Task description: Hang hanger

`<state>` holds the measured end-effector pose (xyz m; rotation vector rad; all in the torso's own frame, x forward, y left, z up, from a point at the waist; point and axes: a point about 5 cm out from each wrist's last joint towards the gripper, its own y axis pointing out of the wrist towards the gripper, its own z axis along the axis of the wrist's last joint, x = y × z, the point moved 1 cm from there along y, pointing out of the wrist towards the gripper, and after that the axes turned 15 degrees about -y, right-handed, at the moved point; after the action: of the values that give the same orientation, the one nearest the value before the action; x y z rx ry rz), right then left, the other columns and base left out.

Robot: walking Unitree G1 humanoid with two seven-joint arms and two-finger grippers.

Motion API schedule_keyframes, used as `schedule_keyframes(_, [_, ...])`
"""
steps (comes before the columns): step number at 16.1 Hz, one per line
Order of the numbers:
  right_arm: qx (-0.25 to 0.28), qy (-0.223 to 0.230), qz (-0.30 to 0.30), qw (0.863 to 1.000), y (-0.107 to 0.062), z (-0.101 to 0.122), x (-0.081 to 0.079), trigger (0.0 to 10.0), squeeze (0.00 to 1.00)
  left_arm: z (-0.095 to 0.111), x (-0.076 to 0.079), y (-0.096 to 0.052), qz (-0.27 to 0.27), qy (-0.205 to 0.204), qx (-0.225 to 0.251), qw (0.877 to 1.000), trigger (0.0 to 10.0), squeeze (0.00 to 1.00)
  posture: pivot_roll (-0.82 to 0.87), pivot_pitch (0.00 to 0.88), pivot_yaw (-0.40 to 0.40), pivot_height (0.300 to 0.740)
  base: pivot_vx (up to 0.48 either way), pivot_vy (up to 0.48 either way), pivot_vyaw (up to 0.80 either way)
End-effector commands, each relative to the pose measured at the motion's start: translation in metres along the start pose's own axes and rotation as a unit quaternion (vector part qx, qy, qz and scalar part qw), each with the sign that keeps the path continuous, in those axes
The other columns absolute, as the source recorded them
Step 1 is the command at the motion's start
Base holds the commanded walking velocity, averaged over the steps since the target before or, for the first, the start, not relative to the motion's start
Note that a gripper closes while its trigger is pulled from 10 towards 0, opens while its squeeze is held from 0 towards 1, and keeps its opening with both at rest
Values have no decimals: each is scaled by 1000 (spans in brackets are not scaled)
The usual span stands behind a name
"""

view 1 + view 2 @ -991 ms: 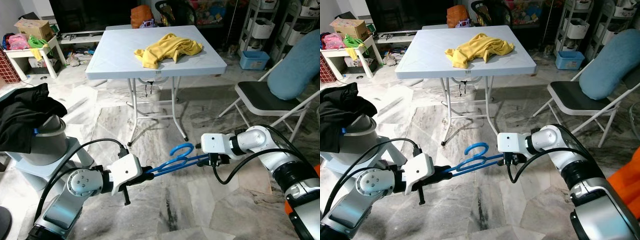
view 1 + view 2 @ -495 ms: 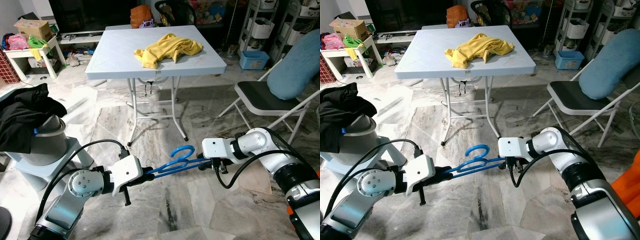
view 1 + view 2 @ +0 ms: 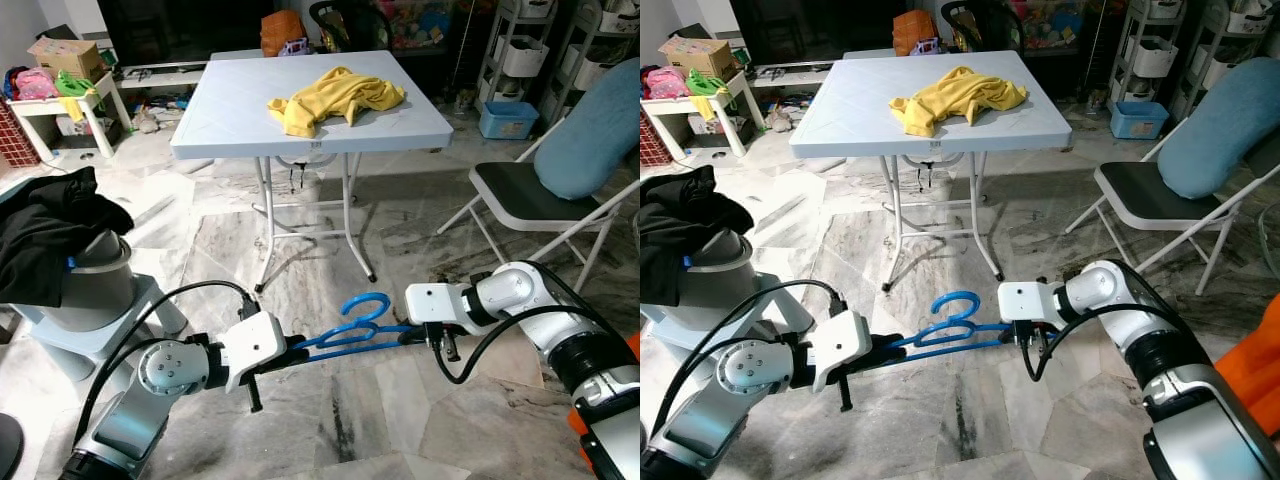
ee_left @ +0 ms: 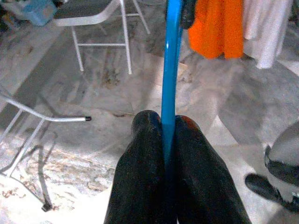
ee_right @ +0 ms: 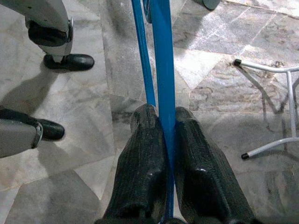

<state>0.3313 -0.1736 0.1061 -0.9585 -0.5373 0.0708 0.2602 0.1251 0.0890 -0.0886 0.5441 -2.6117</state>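
A blue plastic hanger (image 3: 352,326) hangs level above the marble floor, hook upward, held at both ends. My left gripper (image 3: 293,345) is shut on its left end, and the left wrist view shows the blue bar (image 4: 169,84) pinched between the black fingers (image 4: 140,177). My right gripper (image 3: 405,332) is shut on the right end; its fingers (image 5: 142,168) clamp the hanger's bar (image 5: 163,74) in the right wrist view. A yellow garment (image 3: 335,97) lies crumpled on the white folding table (image 3: 240,110) beyond.
A grey folding chair (image 3: 530,195) with a blue cushion (image 3: 590,125) stands at the right. A grey bin draped with black cloth (image 3: 60,245) is at the left. Shelves and clutter line the far wall. An orange cloth (image 4: 219,28) hangs in the left wrist view.
Both grippers have lowered the hanger a little toward the floor; the right gripper dropped most. The grip on each end is unchanged.
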Motion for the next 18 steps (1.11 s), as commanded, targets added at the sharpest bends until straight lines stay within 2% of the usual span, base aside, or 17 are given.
schedule_keyframes(1, [14, 1, -3, 1000, 0, 4, 2, 0, 0, 6, -6, 0, 21, -4, 21, 1000, 10000, 769, 10, 0, 33, 740, 0, 0, 0])
schedule_keyframes(2, [13, 1, -3, 1000, 0, 3, 1, 0, 0, 6, -7, 1, 31, -16, 31, 999, 10000, 1000, 10, 0, 32, 740, 0, 0, 0])
schedule_keyframes(3, [13, 3, -8, 1000, 0, 3, 1, 0, 0, 5, -10, 0, 53, -10, 40, 998, 10000, 1000, 11, 0, 31, 740, 0, 0, 0])
schedule_keyframes(5, [1, 11, -26, 1000, 3, -1, 2, 0, 0, 7, -22, -3, 132, 42, 68, 988, 10000, 1000, 14, 0, 28, 740, 0, 0, 0])
schedule_keyframes(7, [-3, 12, -30, 999, 4, -2, 1, 0, 0, 13, -29, -6, 165, 63, 86, 981, 10000, 1000, 14, 0, 28, 740, 0, 0, 0])
schedule_keyframes(9, [-25, 21, -56, 998, 6, -7, 4, 0, 0, 36, -49, -22, 256, 96, 149, 950, 10000, 1000, 20, 0, 18, 740, 0, 0, 0])
schedule_keyframes(10, [-35, 30, -75, 996, 7, -9, 6, 0, 0, 39, -51, -25, 269, 96, 163, 944, 10000, 1000, 20, 0, 18, 740, 0, 0, 0])
schedule_keyframes(11, [-41, 35, -92, 994, 9, -9, 8, 0, 0, 41, -51, -27, 276, 72, 180, 941, 10000, 1000, 20, 0, 17, 740, 0, 0, 0])
schedule_keyframes(12, [-40, 44, -113, 992, 11, -9, 11, 0, 0, 43, -54, -29, 294, 22, 209, 932, 10000, 1000, 20, 0, 17, 740, 0, 0, 0])
schedule_keyframes(13, [-32, 69, -144, 987, 15, -8, 14, 0, 0, 47, -58, -34, 322, -40, 248, 913, 10000, 1000, 20, 0, 14, 740, 0, 0, 0])
schedule_keyframes(15, [-37, 113, -183, 976, 25, -11, 11, 0, 0, 46, -55, -37, 347, -57, 266, 898, 10000, 1000, 22, 0, 9, 740, 0, 0, 0])
schedule_keyframes(18, [-30, 170, -233, 957, 31, -14, 10, 0, 0, 44, -45, -37, 349, -68, 274, 894, 10000, 1000, 24, 0, 7, 740, 0, 0, 0])
